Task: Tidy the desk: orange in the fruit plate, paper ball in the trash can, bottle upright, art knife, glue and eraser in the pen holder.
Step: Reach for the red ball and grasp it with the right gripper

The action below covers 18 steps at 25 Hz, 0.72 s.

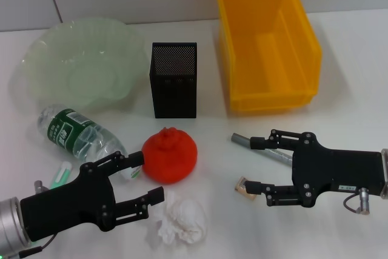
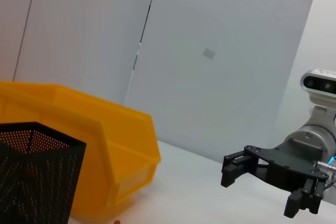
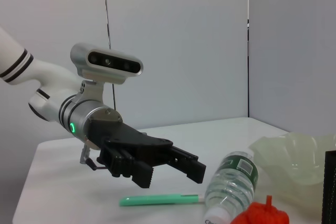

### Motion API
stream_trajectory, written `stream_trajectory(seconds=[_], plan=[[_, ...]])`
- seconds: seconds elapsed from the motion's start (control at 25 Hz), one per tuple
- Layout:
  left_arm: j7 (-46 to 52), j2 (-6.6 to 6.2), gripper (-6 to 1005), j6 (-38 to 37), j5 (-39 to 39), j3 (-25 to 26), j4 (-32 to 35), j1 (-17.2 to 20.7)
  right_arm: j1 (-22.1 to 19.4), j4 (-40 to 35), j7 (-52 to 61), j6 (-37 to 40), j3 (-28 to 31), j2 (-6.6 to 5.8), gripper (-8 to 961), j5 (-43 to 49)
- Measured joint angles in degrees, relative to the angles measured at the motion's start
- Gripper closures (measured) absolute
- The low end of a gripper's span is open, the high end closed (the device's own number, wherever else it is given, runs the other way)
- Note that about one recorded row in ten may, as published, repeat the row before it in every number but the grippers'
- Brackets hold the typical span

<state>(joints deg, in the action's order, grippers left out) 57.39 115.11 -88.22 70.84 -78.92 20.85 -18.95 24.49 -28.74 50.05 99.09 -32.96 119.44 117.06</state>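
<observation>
Seeing nothing tidied yet: orange (image 1: 170, 155), paper ball (image 1: 181, 220), lying bottle (image 1: 79, 136) and eraser (image 1: 245, 187) all loose on my worktop (image 1: 351, 77), left gripper (image 1: 144, 178) and right gripper (image 1: 259, 165) both spread.

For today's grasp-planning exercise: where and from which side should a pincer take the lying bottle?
Grip the bottle across its round middle, coming from above. It lies on its side, cap toward the orange, so the body's flanks are exposed.
</observation>
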Motion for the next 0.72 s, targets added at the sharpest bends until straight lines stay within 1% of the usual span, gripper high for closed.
stream_trajectory(seconds=[0.36,0.56,0.72], plan=[[-1.7,0.2,155,-0.1,-0.1,0.0,0.7,0.5,-0.1,0.2,-0.8,-0.2,-0.8,-0.01,192,0.1],[-2.5,0.21,156,-0.1,-0.1,1.1,0.8,0.6,-0.1,1.6,-1.9,-0.3,-0.4,-0.01,202,-0.1],[-3.7,0.08,156,-0.2,-0.1,2.8,0.7,1.5,-0.3,2.0,-2.1,-0.3,-0.1,-0.01,211,-0.6]])
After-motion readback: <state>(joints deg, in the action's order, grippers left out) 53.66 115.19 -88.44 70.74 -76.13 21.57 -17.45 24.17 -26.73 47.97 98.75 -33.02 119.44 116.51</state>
